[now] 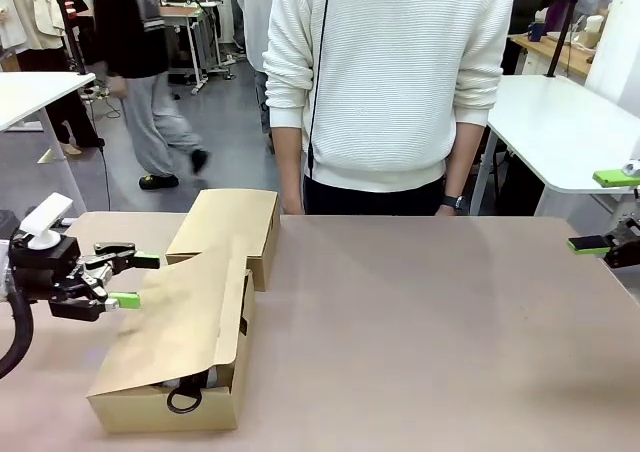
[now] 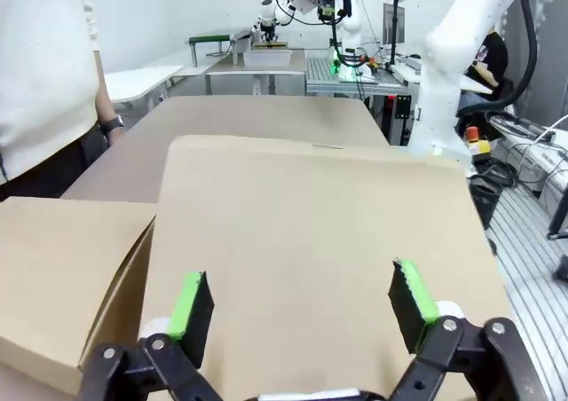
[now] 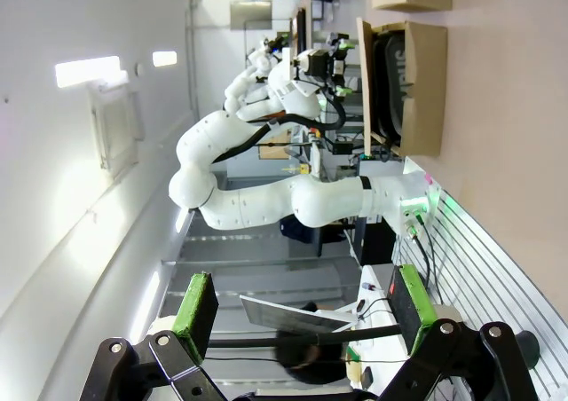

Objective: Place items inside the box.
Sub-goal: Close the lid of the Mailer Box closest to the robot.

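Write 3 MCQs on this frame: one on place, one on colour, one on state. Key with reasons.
1. Where is the box on the table?
A) robot's left
B) centre
C) robot's right

2. Left gripper pad colour?
A) red
B) green
C) blue

3. Left gripper jaws?
A) shut on the lid
B) shut, empty
C) open

Key: 1 A, the box sits at the front view's left by the left arm. 2 B, green pads show in the left wrist view. 3 C, the jaws stand apart above the box lid, gripping nothing.

White side tables point(image 1: 560, 122), grey floor point(image 1: 215, 122)
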`<action>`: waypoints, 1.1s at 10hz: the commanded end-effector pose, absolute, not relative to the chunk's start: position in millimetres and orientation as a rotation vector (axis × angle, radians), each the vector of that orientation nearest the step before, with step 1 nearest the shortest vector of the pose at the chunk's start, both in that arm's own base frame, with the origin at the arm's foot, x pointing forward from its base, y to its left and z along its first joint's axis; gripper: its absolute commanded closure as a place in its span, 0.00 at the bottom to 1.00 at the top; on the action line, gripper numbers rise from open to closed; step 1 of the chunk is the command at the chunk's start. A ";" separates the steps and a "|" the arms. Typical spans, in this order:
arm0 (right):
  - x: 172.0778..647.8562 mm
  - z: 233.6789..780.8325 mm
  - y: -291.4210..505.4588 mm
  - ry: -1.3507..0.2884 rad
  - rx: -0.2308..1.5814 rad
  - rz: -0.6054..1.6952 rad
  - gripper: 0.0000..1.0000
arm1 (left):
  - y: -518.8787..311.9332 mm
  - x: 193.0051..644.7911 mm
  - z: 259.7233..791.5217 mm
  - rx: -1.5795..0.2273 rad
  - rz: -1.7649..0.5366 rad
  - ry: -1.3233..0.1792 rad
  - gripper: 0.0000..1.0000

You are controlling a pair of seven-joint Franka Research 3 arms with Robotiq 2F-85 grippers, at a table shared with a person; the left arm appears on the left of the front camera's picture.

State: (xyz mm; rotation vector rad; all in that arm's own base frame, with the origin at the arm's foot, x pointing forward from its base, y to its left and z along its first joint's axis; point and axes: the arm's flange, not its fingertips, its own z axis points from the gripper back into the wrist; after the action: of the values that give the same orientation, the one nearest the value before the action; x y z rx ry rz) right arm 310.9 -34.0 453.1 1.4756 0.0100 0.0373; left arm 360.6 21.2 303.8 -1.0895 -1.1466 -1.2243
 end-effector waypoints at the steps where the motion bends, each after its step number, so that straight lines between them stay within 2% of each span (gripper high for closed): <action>1: 309.5 457.3 -34.0 0.025 1.475 0.025 0.00 | 31.0 354.7 311.9 -1.104 -1.222 -1.168 0.00; 2: 309.5 457.3 -34.0 0.025 1.475 0.025 0.00 | 21.2 360.6 303.8 -1.090 -1.224 -1.147 0.00; 4: 309.5 457.3 -34.0 0.025 1.475 0.025 0.00 | -6.1 350.6 304.8 -1.114 -1.159 -1.315 0.00; 11: 309.5 457.3 -34.0 0.025 1.475 0.025 0.00 | -73.2 308.9 267.4 -0.976 -1.334 -1.175 0.00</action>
State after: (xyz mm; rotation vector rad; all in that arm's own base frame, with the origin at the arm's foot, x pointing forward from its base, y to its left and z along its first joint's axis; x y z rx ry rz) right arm 310.9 -34.0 453.1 1.4756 0.0100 0.0374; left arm 387.1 -58.7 290.3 -1.0430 -1.1423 -1.2983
